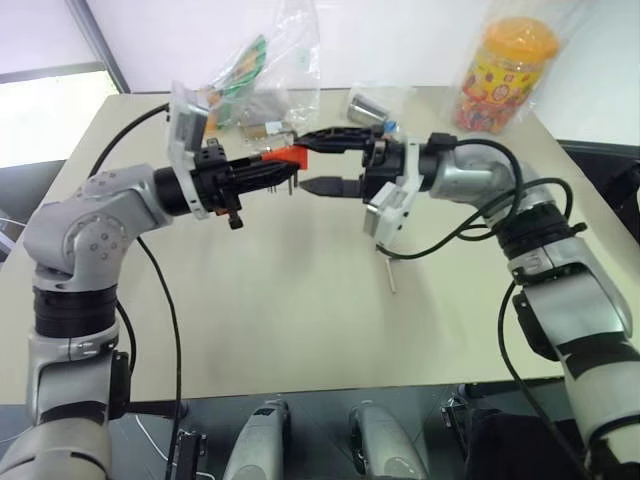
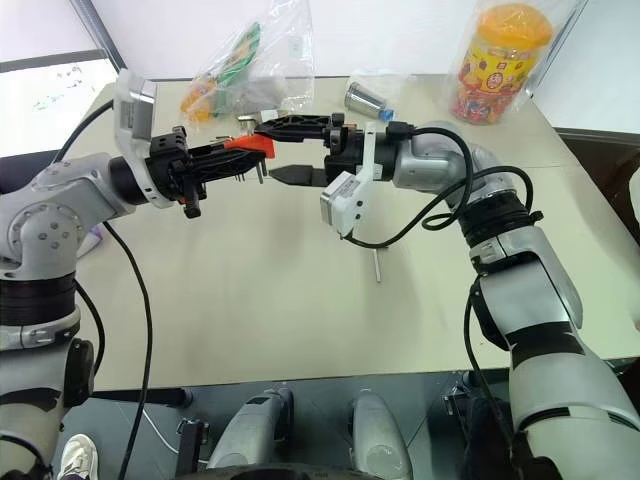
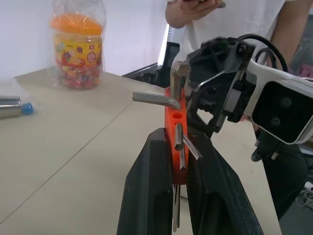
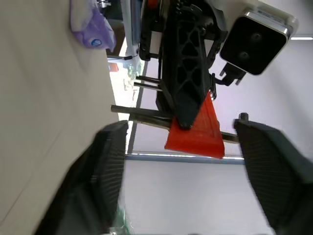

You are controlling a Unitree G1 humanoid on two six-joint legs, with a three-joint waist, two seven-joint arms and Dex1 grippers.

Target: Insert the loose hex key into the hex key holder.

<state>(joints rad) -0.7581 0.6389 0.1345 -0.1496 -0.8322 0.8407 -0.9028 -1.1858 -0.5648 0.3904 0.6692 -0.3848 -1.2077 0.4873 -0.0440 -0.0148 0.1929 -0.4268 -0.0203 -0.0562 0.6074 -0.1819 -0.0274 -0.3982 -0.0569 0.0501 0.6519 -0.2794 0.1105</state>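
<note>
The loose hex key point(image 1: 391, 274) lies flat on the table point(image 1: 280, 330), right of centre in the left eye view. The hex key holder point(image 1: 285, 156) is held in the air at upper centre, clamped in the left gripper point(image 1: 272, 170). The right gripper point(image 1: 305, 162) stands apart, one finger above and one below the holder's free end. We judge the holder secured and the key's pickup next: the right gripper must back off, descend and pinch that thin rod off the table.
</note>
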